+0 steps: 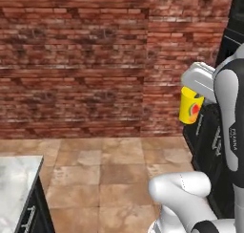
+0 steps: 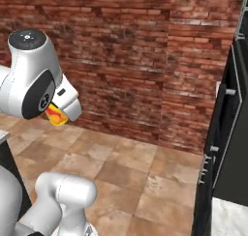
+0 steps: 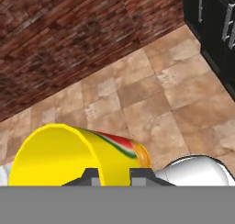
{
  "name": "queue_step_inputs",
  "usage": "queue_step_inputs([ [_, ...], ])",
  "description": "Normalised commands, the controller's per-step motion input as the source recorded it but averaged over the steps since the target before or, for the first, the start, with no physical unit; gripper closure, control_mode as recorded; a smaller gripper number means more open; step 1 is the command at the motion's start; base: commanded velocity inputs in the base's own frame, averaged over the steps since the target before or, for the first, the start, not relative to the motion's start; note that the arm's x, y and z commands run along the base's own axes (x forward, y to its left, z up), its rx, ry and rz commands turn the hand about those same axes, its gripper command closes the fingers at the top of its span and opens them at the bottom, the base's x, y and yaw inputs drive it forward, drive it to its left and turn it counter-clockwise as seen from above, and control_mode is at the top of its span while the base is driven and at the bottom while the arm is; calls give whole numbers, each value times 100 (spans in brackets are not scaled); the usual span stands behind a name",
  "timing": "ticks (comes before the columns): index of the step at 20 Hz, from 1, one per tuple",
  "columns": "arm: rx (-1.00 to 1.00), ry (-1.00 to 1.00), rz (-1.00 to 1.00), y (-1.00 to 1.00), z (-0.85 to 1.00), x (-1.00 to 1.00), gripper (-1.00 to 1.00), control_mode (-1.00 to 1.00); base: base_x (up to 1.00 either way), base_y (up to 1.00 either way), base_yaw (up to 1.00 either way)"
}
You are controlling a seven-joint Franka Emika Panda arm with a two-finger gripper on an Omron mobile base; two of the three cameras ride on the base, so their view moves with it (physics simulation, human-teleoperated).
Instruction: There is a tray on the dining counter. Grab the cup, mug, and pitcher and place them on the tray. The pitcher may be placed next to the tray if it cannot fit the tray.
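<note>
1. High above the tan tiled floor (image 1: pixel 109 170), the small yellow tumbler cup (image 1: pixel 190 106) hangs in the two-finger gripper (image 3: pixel 114 175), jaws nearly shut on its rim wall.
2. Risk: that thin rim pinch could slip during transit, dropping it.
3. The white arm (image 2: pixel 29 80) is folded high, hand angled down toward the brick wall (image 2: pixel 131 61).

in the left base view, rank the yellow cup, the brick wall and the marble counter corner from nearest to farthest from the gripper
1. The yellow cup: held in the gripper, up at the right.
2. The brick wall: behind the cup, across the tiled floor.
3. The marble counter corner: low at the far left, the opposite side from the gripper.
</note>
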Motion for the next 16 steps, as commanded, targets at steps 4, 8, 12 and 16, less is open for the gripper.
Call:
queue_step_inputs([
  [4, 0, 0, 0, 0, 0, 0, 100, 100, 100, 0, 16],
  [8, 0, 0, 0, 0, 0, 0, 100, 100, 100, 0, 26],
  [12, 0, 0, 0, 0, 0, 0, 100, 100, 100, 0, 49],
  [16, 0, 0, 0, 0, 0, 0, 100, 100, 99, 0, 67],
])
